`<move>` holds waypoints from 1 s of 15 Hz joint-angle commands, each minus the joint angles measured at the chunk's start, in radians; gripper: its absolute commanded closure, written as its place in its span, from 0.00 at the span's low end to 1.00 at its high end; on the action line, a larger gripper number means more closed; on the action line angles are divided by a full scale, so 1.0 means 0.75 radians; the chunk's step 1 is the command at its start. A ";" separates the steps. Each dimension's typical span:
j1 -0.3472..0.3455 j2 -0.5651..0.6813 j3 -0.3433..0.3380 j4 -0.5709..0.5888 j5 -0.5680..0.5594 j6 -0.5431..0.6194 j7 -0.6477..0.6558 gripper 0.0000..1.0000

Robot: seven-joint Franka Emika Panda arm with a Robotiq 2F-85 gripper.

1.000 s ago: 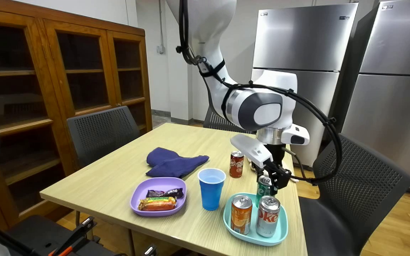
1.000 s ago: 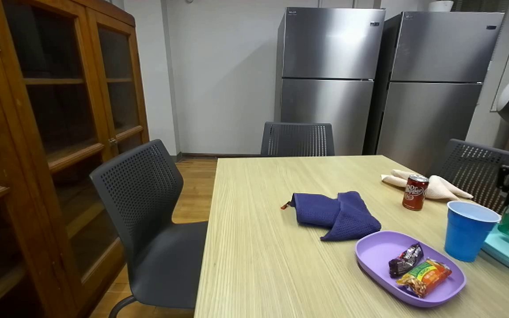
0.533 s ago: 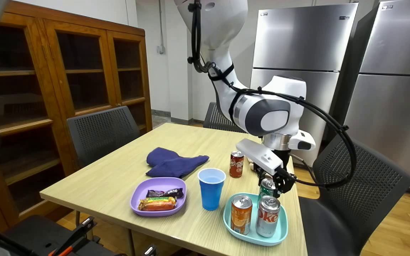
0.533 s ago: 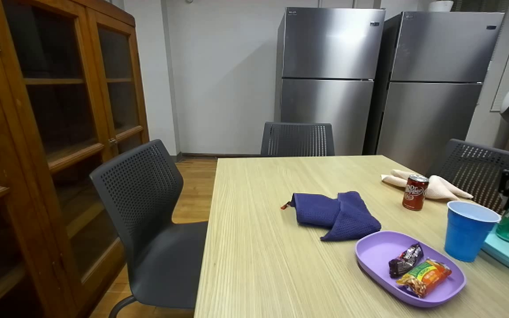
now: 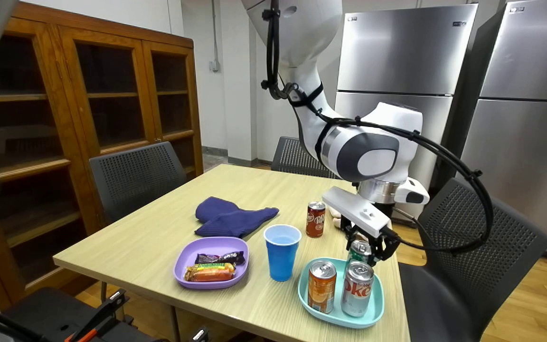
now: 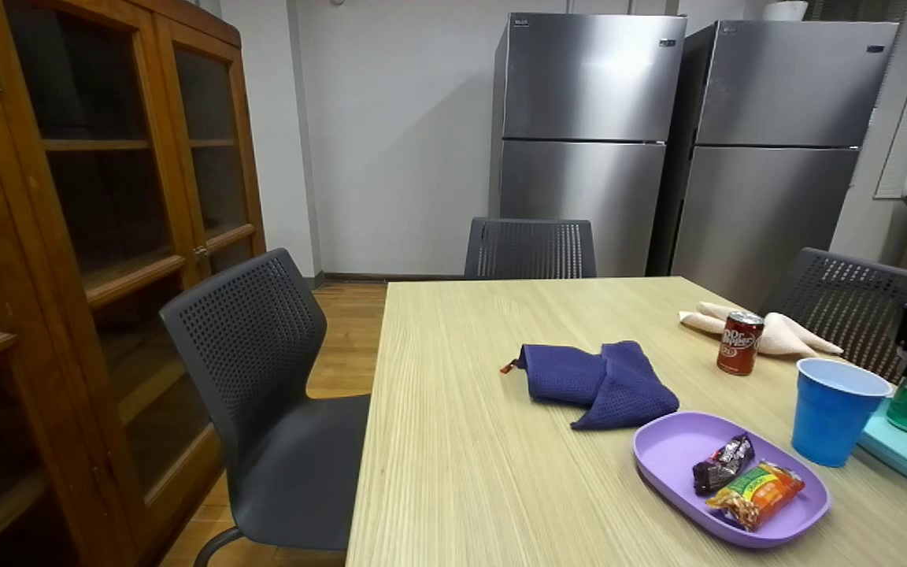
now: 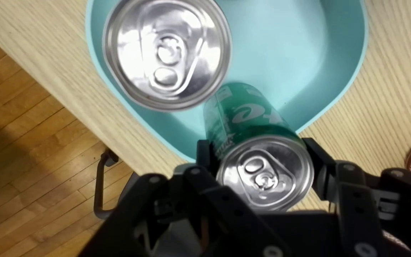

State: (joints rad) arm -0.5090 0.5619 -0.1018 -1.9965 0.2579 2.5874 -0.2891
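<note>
Gripper [image 7: 258, 153], black, clasping green Sprite can [image 7: 246, 114] from both sides; can located in turquoise tray [image 7: 280, 46], just beside silver Coke can [image 5: 358, 295], orange soda can [image 5: 322, 290] also aboard. Blue cup [image 5: 282, 259], near tray; Dr Pepper can [image 5: 315, 221], farther off on wood-grain table [image 5: 145, 247].

shiny metal green can [image 7: 257, 150], smooth plastic tray [image 7: 280, 50]
</note>
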 commanded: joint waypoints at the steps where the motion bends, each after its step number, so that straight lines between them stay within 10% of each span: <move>1: -0.025 0.006 0.021 0.042 0.014 -0.051 -0.066 0.61; 9: -0.009 -0.001 0.012 0.033 -0.013 -0.047 -0.100 0.61; 10: 0.000 -0.002 0.005 0.030 -0.025 -0.049 -0.096 0.11; 15: 0.008 -0.012 0.008 0.027 -0.038 -0.052 -0.100 0.00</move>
State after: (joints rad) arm -0.5010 0.5652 -0.1013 -1.9897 0.2424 2.5838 -0.3412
